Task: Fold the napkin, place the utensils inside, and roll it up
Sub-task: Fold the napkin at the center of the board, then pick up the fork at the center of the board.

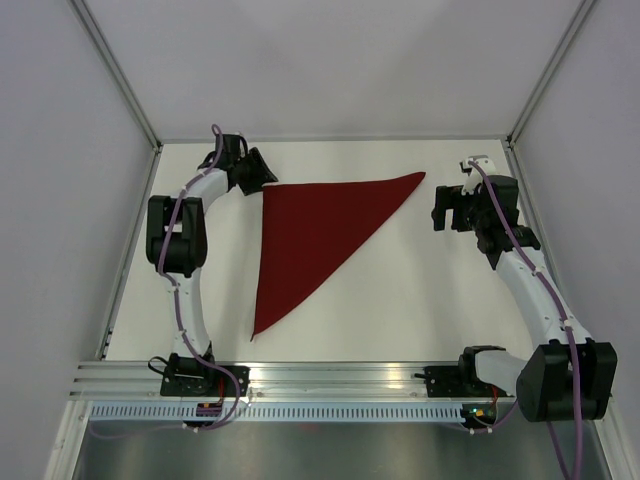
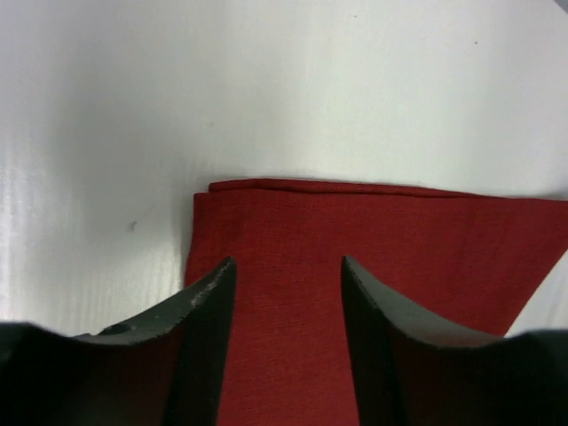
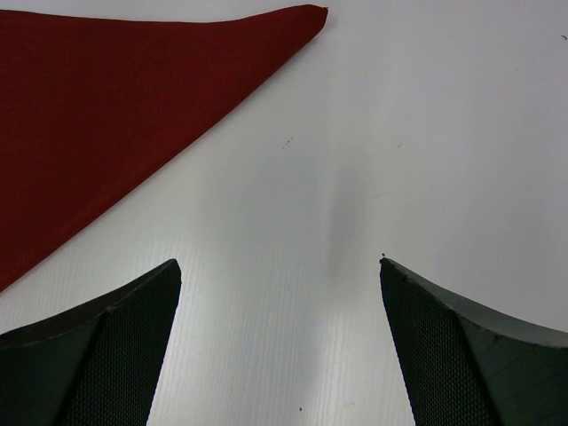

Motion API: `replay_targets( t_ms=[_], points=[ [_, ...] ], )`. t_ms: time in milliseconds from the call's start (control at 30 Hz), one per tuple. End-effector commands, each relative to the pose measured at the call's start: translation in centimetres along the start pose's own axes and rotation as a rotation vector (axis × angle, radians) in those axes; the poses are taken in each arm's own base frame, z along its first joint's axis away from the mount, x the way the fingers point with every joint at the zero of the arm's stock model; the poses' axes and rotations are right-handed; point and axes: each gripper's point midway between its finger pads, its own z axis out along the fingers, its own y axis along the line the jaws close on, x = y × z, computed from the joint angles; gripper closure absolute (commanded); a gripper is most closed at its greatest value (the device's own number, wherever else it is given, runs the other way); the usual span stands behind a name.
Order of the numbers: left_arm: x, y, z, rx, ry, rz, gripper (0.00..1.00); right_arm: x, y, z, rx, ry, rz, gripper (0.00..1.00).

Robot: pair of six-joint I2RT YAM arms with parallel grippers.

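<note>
The dark red napkin (image 1: 310,235) lies flat on the white table (image 1: 410,300), folded into a triangle with its long tip pointing toward the near edge. My left gripper (image 1: 262,178) hovers over the napkin's far left corner. In the left wrist view its jaws stand apart over the doubled cloth (image 2: 382,240), so the left gripper (image 2: 288,262) is open and holds nothing. My right gripper (image 1: 447,208) is just right of the napkin's far right tip (image 3: 306,16). It is wide open over bare table (image 3: 280,262). The utensils are out of view.
Grey walls with metal corner posts (image 1: 120,70) enclose the table on three sides. An aluminium rail (image 1: 330,378) with both arm bases runs along the near edge.
</note>
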Motion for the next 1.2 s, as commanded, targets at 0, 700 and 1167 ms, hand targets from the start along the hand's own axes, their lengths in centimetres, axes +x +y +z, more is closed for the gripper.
replay_targets(
  t_ms=[0, 700, 1167],
  points=[
    [-3.9, 0.5, -2.0, -0.04, -0.105, 0.036, 0.39, -0.6, 0.2, -0.2, -0.014, -0.01, -0.001, 0.02],
    [-2.7, 16.0, -13.2, -0.74, -0.148, 0.143, 0.25, -1.2, 2.3, -1.5, -0.117, -0.029, 0.007, 0.02],
    [-1.6, 19.6, -9.9, -0.768, 0.001, 0.181, 0.25, -0.9, 2.1, -1.5, -0.108, -0.024, 0.001, 0.02]
  ],
)
